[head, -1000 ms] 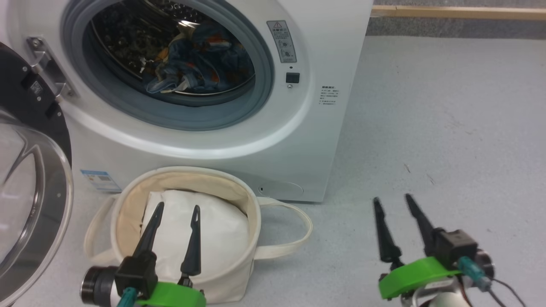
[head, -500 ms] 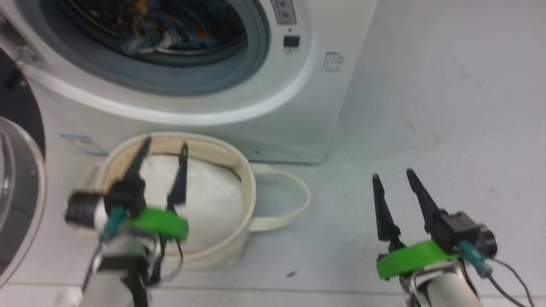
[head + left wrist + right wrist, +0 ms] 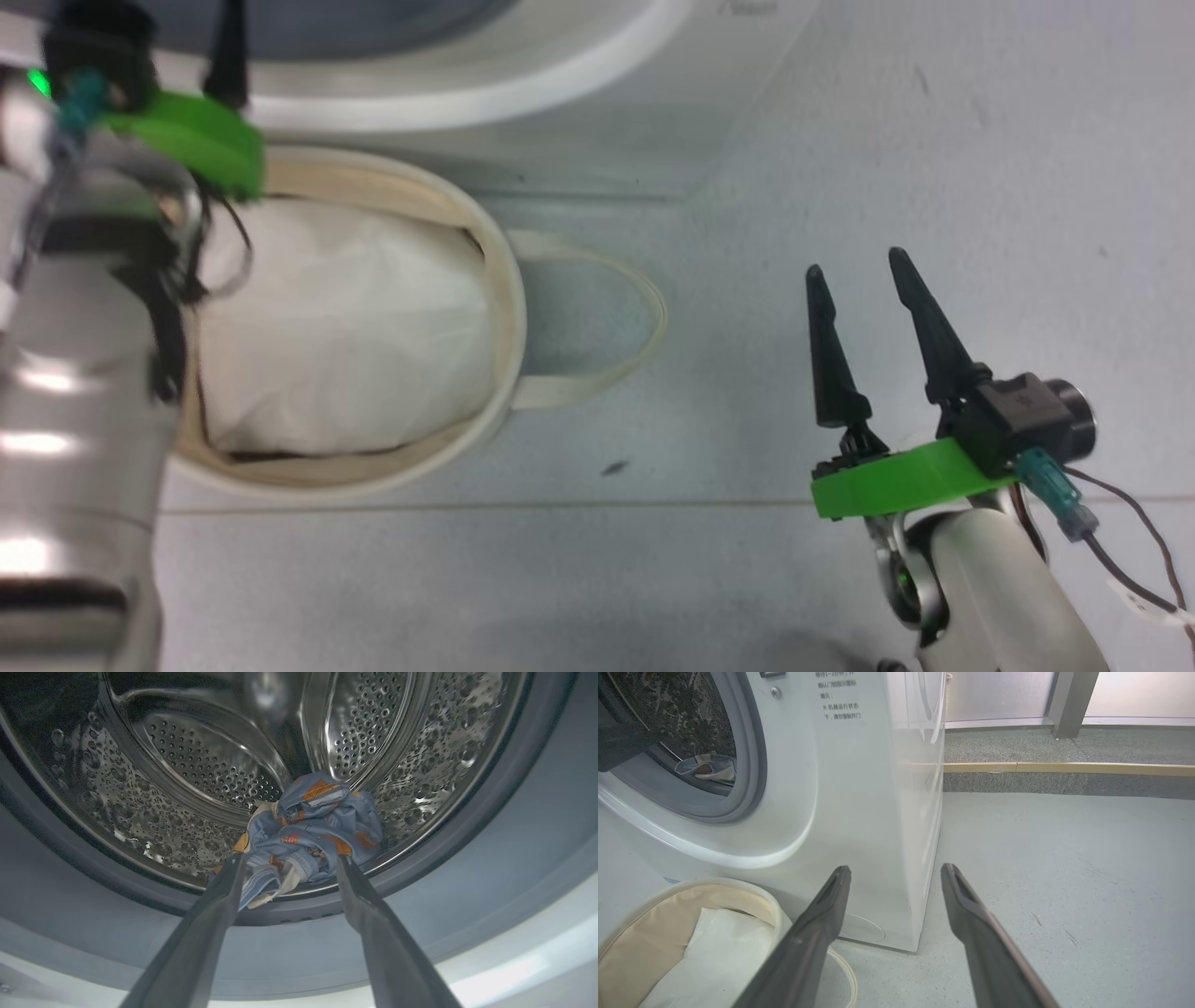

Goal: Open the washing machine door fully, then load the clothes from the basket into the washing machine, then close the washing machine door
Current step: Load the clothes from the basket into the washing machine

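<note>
The clothes [image 3: 322, 816], a light-blue bundle with orange prints, lie at the front of the steel drum [image 3: 187, 765] inside the washing machine [image 3: 560, 93]. My left gripper [image 3: 289, 858] is open and empty, its fingers aimed into the drum mouth just short of the bundle. The left arm [image 3: 84, 373] reaches up over the left side of the basket [image 3: 509, 308], which holds white padding [image 3: 345, 327]. To the right of the basket, my right gripper [image 3: 855, 263] hangs open and empty over the floor. The washing machine door is out of view.
The basket's loop handle [image 3: 644, 308] lies on the grey floor between basket and right gripper. In the right wrist view the washing machine [image 3: 859, 788] stands left, the basket [image 3: 770, 905] at lower left, and a wooden strip [image 3: 1064, 768] runs along the far floor edge.
The head camera has tilted down. My left arm has moved from above the basket toward the drum opening. The right gripper has stayed open in about the same place.
</note>
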### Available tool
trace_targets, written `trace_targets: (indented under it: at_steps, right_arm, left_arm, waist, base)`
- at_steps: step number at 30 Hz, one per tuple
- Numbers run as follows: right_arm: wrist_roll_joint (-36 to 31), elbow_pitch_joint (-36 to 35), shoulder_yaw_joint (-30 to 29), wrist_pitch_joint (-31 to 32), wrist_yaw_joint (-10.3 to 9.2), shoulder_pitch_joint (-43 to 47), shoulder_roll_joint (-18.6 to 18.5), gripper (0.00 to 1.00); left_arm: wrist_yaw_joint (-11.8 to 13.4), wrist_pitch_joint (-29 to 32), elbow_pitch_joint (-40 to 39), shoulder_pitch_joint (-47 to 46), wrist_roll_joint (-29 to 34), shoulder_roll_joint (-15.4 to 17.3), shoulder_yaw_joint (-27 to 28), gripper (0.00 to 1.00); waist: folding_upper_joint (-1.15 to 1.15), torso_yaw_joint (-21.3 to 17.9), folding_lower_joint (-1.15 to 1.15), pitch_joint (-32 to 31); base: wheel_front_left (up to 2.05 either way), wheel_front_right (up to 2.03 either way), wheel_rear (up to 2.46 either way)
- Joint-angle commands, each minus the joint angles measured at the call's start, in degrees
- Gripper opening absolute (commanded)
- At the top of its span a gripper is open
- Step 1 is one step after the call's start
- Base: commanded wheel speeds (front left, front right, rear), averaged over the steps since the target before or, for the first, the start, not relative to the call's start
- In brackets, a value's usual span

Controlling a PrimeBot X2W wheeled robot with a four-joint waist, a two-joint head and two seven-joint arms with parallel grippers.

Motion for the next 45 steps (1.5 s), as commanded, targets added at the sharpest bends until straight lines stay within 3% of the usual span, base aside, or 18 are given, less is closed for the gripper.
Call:
trace_targets:
  at_steps: [1, 7, 12, 29, 30, 31, 45]
  right_arm:
    - [0.4, -2.1, 2.1, -0.7, 0.03, -0.3, 0.1, 1.00]
    - [1.6, -2.9, 3.8, -0.7, 0.03, -1.3, 0.1, 1.00]
    - [2.0, -3.2, 3.7, -0.7, 0.03, -1.6, 0.1, 1.00]
    - [2.1, -4.7, 4.0, -0.7, 0.03, -1.0, 0.1, 1.00]
    - [2.1, -4.7, 4.2, -0.7, 0.03, -0.9, 0.1, 1.00]
    - [1.9, -4.7, 4.3, -0.7, 0.03, -0.9, 0.1, 1.00]
    - [1.9, -5.5, 5.7, -0.7, 0.03, -0.7, 0.1, 1.00]
  left_arm:
    - [1.0, -0.3, 1.2, -3.2, 1.1, 3.8, 1.1, 1.00]
    - [4.8, 1.1, 13.8, -13.4, 5.1, 6.8, -1.5, 1.00]
    - [6.4, 2.3, 18.8, -18.8, 7.3, 8.1, -3.5, 1.00]
    - [12.1, 8.8, 25.0, -26.3, 11.1, 9.5, -8.7, 1.00]
    - [12.4, 8.9, 25.1, -26.6, 11.0, 9.4, -8.7, 0.93]
    - [12.6, 9.2, 25.1, -26.7, 10.8, 9.3, -8.7, 0.00]
    - [14.3, 0.6, 22.8, -31.9, 5.5, 9.5, -6.1, 0.00]
  waist:
    - [0.00, -1.6, -0.03, 4.0]
    - [0.00, -3.7, -0.03, 6.8]
    - [0.00, -4.8, -0.03, 8.3]
    - [0.00, -6.1, -0.03, 10.8]
    - [0.00, -6.0, -0.03, 10.9]
    - [0.00, -5.9, -0.03, 11.0]
    - [0.00, -6.9, -0.03, 12.3]
  base:
    - [0.00, 0.00, 0.00]
    - [0.00, 0.00, 0.00]
    - [0.00, 0.00, 0.00]
    - [0.00, 0.00, 0.00]
    - [0.00, 0.00, 0.00]
    - [0.00, 0.00, 0.00]
    - [0.00, 0.00, 0.00]
